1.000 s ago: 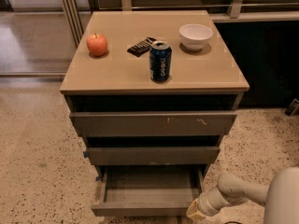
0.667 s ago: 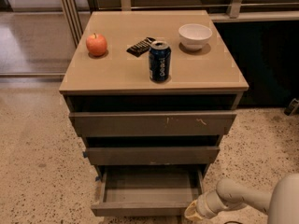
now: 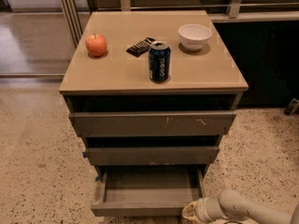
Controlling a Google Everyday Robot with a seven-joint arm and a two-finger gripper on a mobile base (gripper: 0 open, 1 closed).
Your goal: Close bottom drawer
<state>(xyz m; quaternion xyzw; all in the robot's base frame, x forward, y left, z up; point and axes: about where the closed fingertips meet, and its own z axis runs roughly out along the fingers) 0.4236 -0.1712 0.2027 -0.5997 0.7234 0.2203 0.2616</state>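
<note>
The bottom drawer (image 3: 145, 208) is the narrowest of three grey-brown drawers and stands pulled out, its shallow grey tray interior (image 3: 149, 185) showing. Its plain flat front runs along the lower edge of the camera view. My gripper (image 3: 190, 212) is at the drawer front's right corner, low in the picture, at the end of the pale arm (image 3: 243, 209) that comes in from the lower right. It sits close against the front's right end.
The cabinet top (image 3: 117, 69) holds a red apple (image 3: 96, 45), a black remote control (image 3: 140, 46), a blue soda can (image 3: 159, 61) and a white bowl (image 3: 194, 35). The widest drawer front (image 3: 152, 123) and mid-width drawer front (image 3: 152, 155) are above. Speckled floor (image 3: 37, 171) surrounds the cabinet.
The gripper and arm have shifted slightly left and down, closer to the drawer front's right corner. The drawer stands pulled out as before.
</note>
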